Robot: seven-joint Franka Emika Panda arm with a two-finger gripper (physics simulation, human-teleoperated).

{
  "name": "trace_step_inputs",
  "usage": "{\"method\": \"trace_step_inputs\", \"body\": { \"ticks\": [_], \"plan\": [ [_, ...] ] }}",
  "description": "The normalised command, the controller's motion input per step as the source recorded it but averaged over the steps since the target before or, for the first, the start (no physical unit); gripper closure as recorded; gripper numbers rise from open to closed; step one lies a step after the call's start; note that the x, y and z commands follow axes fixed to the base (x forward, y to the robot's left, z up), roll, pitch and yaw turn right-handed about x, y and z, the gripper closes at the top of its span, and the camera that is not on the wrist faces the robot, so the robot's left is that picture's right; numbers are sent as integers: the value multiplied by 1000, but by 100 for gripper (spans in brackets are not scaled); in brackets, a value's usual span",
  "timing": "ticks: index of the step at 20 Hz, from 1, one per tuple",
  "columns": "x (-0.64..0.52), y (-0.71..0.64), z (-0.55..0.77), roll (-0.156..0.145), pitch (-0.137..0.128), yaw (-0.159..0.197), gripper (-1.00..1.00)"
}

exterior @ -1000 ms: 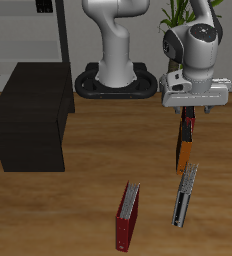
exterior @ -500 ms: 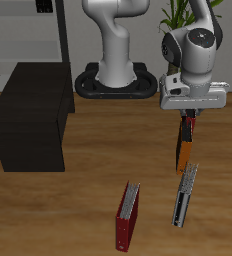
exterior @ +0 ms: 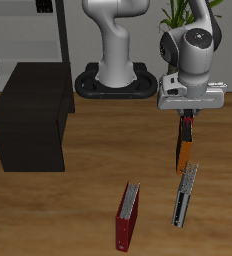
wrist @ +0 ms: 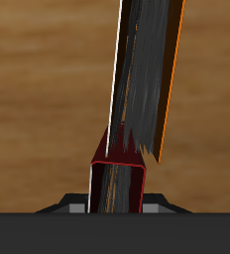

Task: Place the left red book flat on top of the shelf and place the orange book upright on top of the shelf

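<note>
Two books stood directly below end effector: left red book upright just under it, orange book beside and lower. Wrist view showed fingers closed on red book, orange book touching it. Shelf sat well apart across worktop. Darker-red book and grey-white book stood below, nearer front edge.

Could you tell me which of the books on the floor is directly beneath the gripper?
The left red book, standing just under the gripper; the dark red book and grey-white book lie nearer the front.
</note>
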Motion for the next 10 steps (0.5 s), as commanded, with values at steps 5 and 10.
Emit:
{"method": "trace_step_inputs", "body": {
  "ticks": [5, 10],
  "plan": [
    [-153, -104, 57, 30, 83, -19, 100],
    [-180, -333, 209, -24, 2, -5, 100]
  ]
}}
